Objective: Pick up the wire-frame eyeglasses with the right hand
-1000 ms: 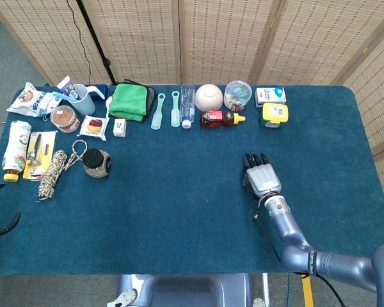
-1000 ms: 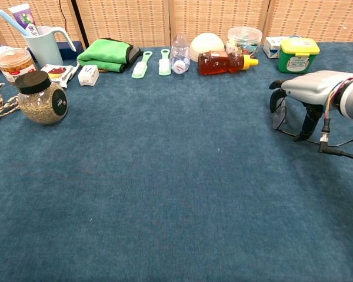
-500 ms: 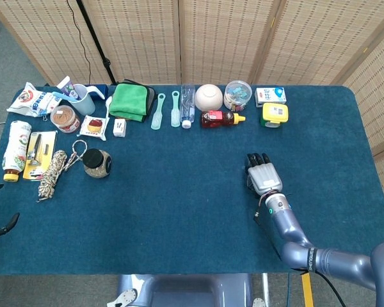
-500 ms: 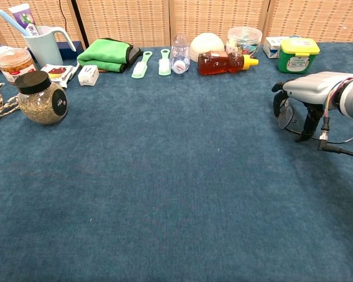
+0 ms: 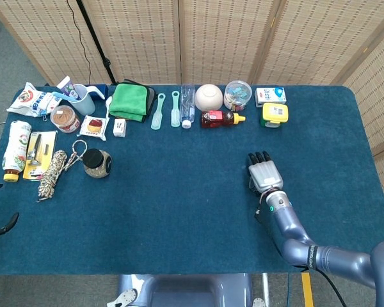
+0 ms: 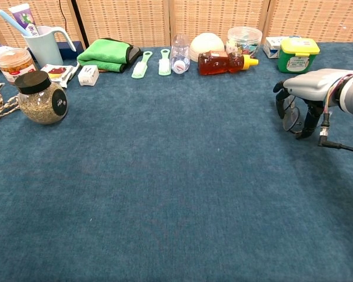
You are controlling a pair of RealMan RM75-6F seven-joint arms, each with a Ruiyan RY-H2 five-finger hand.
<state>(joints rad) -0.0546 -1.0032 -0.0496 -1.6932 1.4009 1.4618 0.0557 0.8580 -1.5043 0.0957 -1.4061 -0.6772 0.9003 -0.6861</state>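
With the right hand [image 6: 306,97] closed around the wire-frame eyeglasses [image 6: 292,117], lens resting between its fingers on the surface [image 6: 165,176], grasp appears secured; lifting clear should follow.

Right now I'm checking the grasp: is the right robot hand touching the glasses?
Touching. The chest view shows the right robot hand with its fingers curled down around the glasses, the lens resting between them on the table.

Bare cloth around right hand [image 5: 264,174], clutter [image 5: 219,118] (far edge)
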